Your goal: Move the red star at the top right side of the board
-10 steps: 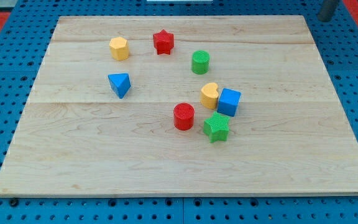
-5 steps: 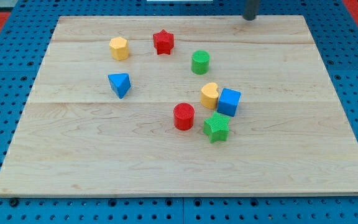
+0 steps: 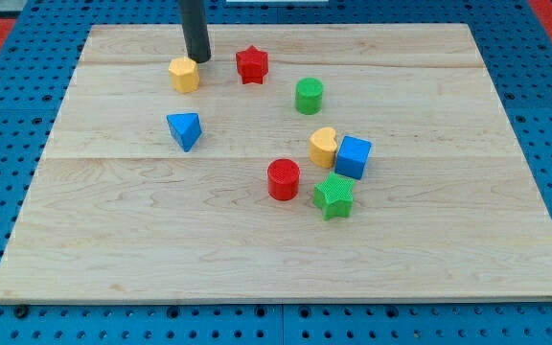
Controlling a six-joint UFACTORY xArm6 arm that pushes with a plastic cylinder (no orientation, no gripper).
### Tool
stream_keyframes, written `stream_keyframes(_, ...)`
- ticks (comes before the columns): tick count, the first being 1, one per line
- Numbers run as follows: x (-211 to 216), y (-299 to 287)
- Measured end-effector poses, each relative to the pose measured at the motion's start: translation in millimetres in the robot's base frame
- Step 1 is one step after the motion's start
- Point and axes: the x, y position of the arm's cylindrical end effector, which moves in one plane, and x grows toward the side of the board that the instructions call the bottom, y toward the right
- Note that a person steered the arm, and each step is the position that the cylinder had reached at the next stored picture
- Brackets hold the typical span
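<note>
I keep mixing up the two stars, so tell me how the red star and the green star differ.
The red star lies near the view's top, just right of my tip; the green star lies lower, toward the view's bottom right. The red star stands alone; the green star sits close against the blue cube and near the red cylinder. Both are star-shaped, flat on the board and look similar in size.

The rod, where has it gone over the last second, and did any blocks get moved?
Only my tip moved: it swept from the view's top right corner leftward along the top edge and now sits just above the yellow block, to the left of the red star. It has taken hold of nothing. All the blocks, the red star included, stayed where they were.
</note>
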Motion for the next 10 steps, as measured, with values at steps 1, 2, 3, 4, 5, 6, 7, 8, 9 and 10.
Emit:
stream_keyframes(1,20,7)
stream_keyframes(2,26,31)
stream_keyframes(3,18,35)
stream_keyframes(4,6,35)
stream_keyframes(5,7,51)
stream_keyframes(6,30,90)
stream_keyframes(7,34,122)
stream_keyframes(8,33,134)
stream_keyframes(9,29,127)
stream_keyframes(10,20,111)
